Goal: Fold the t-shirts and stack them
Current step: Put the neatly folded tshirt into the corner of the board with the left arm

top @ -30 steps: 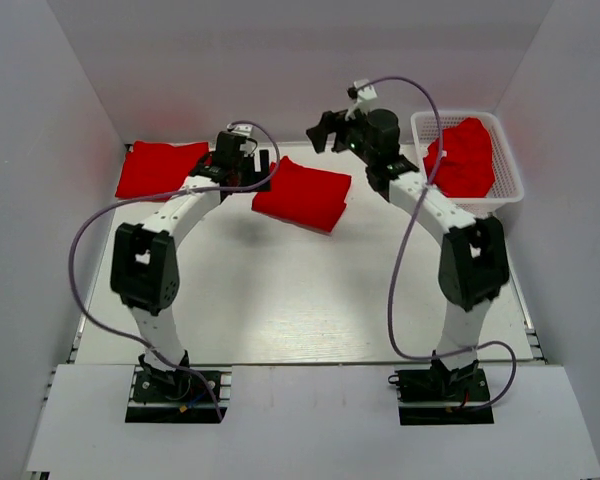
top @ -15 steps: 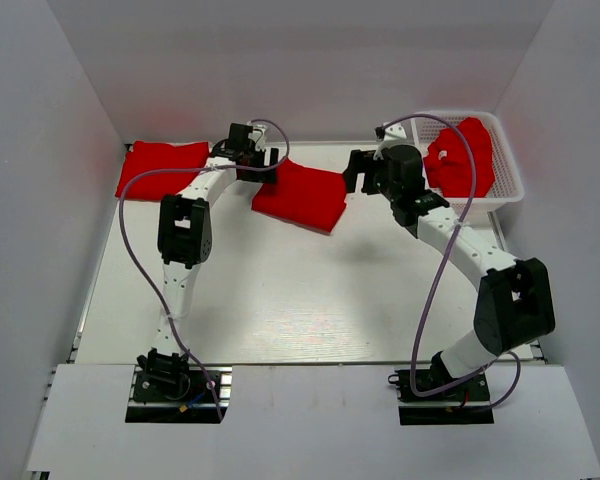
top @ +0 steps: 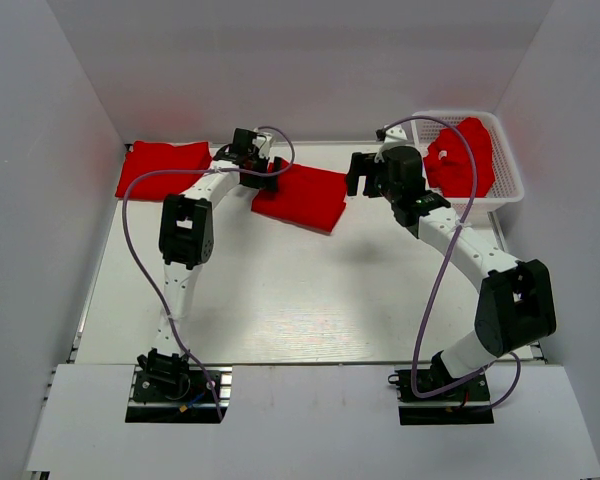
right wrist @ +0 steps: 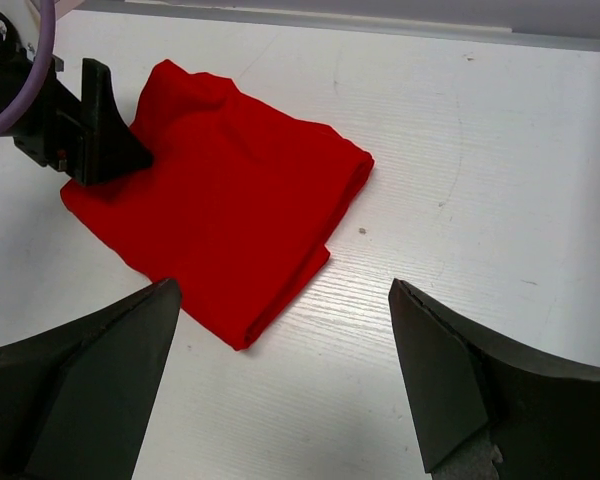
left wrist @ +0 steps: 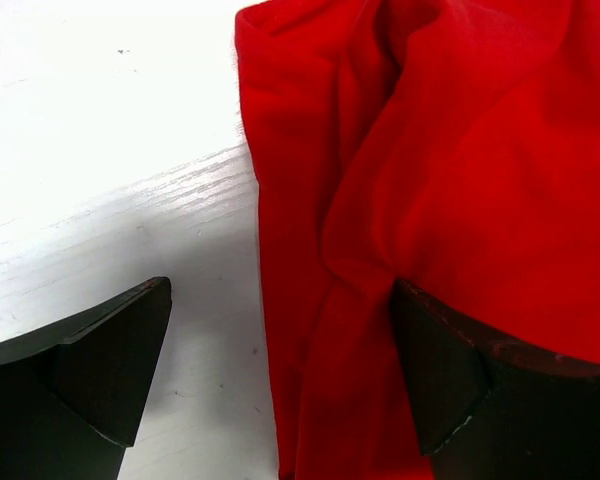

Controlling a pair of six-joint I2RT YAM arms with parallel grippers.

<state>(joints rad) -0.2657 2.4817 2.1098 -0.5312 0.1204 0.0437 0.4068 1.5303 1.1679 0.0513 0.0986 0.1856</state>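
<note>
A folded red t-shirt (top: 302,198) lies at the back middle of the table. My left gripper (top: 263,172) is open at its left edge. In the left wrist view (left wrist: 280,380), one finger stands over bare table and the other over the red cloth (left wrist: 450,150), so the shirt's edge lies between them. My right gripper (top: 358,175) hangs open just right of that shirt. Its wrist view (right wrist: 280,390) shows only bare table between the fingers, with the folded shirt (right wrist: 220,200) beyond. A second folded t-shirt (top: 163,167) lies at the back left. Crumpled red t-shirts (top: 462,155) fill the basket.
The white lattice basket (top: 510,185) stands at the back right corner. Grey walls close in the table at the left, back and right. The left gripper's black finger (right wrist: 95,125) shows at the shirt's far corner in the right wrist view.
The left arm has stretched out and lowered its gripper onto the middle shirt's left edge. The right arm has swung down and out, bringing its gripper well above the table, just beyond the shirt's right edge.
</note>
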